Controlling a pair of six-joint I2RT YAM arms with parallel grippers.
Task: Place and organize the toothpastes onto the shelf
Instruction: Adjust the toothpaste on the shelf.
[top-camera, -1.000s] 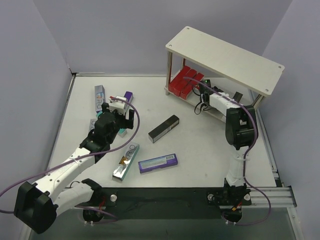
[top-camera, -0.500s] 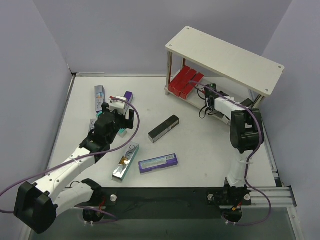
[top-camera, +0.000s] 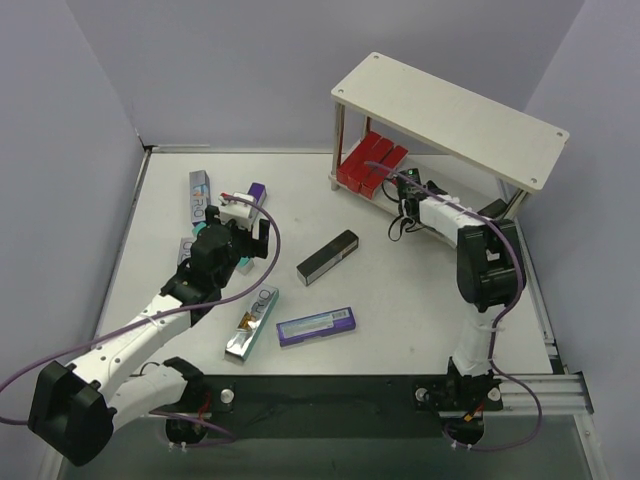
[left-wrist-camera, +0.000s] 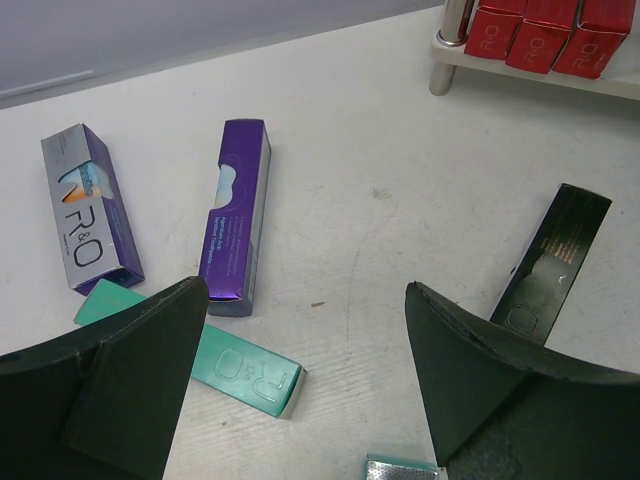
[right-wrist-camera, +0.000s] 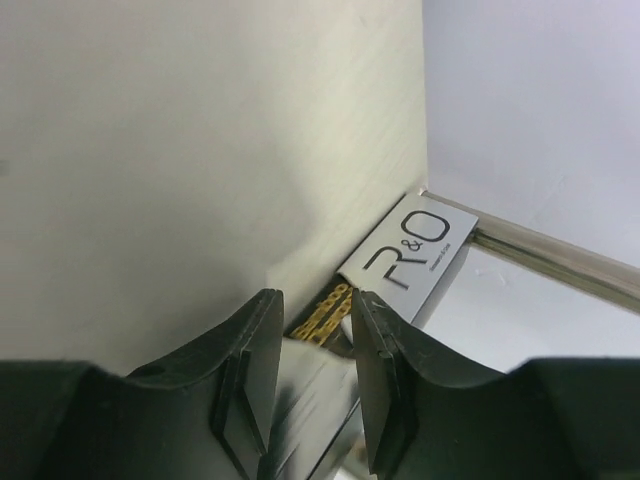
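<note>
While the right gripper (right-wrist-camera: 315, 297) sat at the shelf (top-camera: 450, 110) beside red cartons (top-camera: 370, 162), jaws nearly together, its grip unclear, the left gripper (left-wrist-camera: 305, 290) hovered with jaws wide apart over a teal carton (left-wrist-camera: 235, 365). The pick likely needed a descent and a close.

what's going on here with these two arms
The right gripper reaches into the shelf, fingers nearly closed at a silver carton; I can't tell whether it grips it. Red cartons already sit on the lower tier. The left gripper hangs open above the table, where loose cartons lie.
</note>
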